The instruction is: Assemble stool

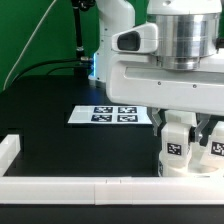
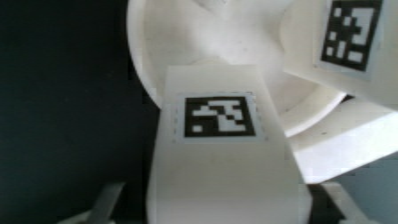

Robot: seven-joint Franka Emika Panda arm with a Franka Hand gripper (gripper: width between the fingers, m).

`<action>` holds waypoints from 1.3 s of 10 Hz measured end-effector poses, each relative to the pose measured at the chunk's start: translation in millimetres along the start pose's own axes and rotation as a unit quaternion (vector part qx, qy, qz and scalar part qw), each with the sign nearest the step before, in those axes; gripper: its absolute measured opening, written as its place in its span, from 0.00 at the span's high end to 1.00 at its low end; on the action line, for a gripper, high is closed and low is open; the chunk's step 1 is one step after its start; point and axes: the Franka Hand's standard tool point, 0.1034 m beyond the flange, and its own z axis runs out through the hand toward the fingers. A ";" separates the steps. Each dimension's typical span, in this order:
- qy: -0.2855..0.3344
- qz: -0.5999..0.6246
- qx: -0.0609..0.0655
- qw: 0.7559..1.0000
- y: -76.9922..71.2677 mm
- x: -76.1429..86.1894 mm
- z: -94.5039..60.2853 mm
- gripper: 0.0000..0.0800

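Wrist view shows the pincer (image 2: 210, 205) pinching a leg (image 2: 217, 150), a white block with a black-and-white tag on its face; the tips of both fingers (image 2: 102, 205) appear low at either side of the block, pressed to its flanks. Just past the held leg lies the seat (image 2: 222, 45), a thick white ring whose curved wall arcs behind the block. Whether the leg touches the seat cannot be told from this view. A second leg (image 2: 350, 35) with its own tag stands at the rim of the seat, off to one side of the held one.

From the exterior view, the arm's big white wrist fills the upper right of the picture, and the pincer (image 1: 178, 128) hangs low over the black table (image 1: 60, 130) near the front border. Below it a tagged leg (image 1: 176, 150) stands upright, and beside it, toward the exterior view's right, another tagged leg (image 1: 214, 148) shows partly. The seat is mostly hidden behind the arm and legs here.

Further out, the marker board (image 1: 112, 114) lies flat on the table toward the middle, well apart from the legs. A long white border bar (image 1: 90, 186) runs along the table's front edge, with a shorter bar (image 1: 8, 152) at the exterior view's left.
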 end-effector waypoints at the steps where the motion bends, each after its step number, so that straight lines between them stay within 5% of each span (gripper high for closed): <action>1: 0.000 0.040 0.000 0.999 0.0 -0.1 0.1 0.58; 5: 0.001 0.246 0.001 0.969 -3.4 1.2 1.1 0.58; 6: 0.005 0.347 0.004 0.938 -12.5 -2.8 3.0 0.58; 10: 0.010 0.606 0.061 0.793 -30.6 -15.5 4.6 0.58; 13: -0.001 0.672 0.062 0.738 -34.9 -20.0 5.4 0.58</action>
